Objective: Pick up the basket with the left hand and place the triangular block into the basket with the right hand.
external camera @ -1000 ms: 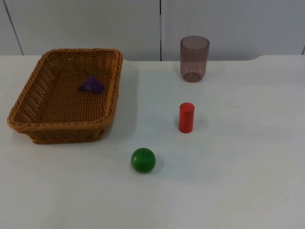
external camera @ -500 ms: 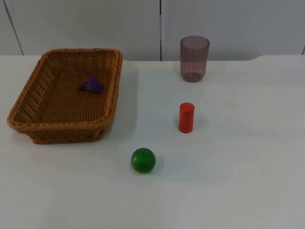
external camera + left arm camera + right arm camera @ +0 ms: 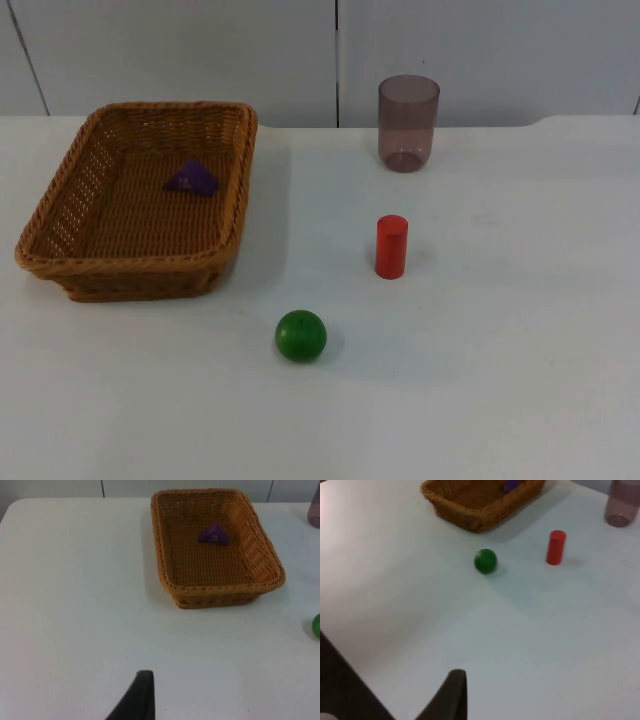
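The basket (image 3: pixel 140 200) sits flat on the tabletop (image 3: pixel 500 350) with the purple triangular block (image 3: pixel 191 178) already lying inside it. A green ball (image 3: pixel 301 335), red cylinder (image 3: pixel 391 246) and tinted cup (image 3: pixel 408 123) stand apart from it. The left tool (image 3: pixel 136 700) and right tool (image 3: pixel 450 697) both hang back over bare tabletop, well away from everything; can't tell how wide either one is.

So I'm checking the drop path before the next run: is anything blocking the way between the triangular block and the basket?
Nothing visible does. The purple triangular block already lies inside the wicker basket, on its floor near the far wall. The green ball, red cylinder and tinted cup stand apart on the table, outside the basket.
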Controlling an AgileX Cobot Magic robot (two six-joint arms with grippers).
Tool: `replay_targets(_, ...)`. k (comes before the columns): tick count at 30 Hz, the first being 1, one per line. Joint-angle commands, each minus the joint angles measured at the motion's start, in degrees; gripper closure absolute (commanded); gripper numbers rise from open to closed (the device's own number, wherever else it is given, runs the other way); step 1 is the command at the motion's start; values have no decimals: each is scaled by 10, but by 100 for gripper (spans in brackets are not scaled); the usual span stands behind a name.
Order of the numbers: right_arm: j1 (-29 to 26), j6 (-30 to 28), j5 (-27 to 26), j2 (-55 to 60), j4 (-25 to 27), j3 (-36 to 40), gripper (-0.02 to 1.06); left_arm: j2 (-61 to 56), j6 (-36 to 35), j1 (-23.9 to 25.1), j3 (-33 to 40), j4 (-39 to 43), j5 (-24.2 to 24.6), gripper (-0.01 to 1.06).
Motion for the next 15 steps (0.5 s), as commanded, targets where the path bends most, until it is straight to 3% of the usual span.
replay_targets(1, -64, -1, -10, -2, -2, 4, -1, -3, -4, -1, 3, -7, 0, 0)
replay_targets(2, -64, -1, -10, -2, -2, 4, -1, -3, -4, -1, 3, -7, 0, 0)
replay_targets(6, -181, -1, -10, -2, -2, 4, -1, -3, -4, -1, 3, -7, 0, 0)
replay_targets(7, -181, -1, -10, -2, -2, 4, -1, -3, -4, -1, 3, -7, 0, 0)
replay_targets(11, -273, -1, -10, -2, -2, 4, -1, -3, -4, -1, 3, -7, 0, 0)
replay_targets(15, -316, -1, -10, -2, -2, 4, -1, -3, -4, -1, 3, -7, 0, 0)
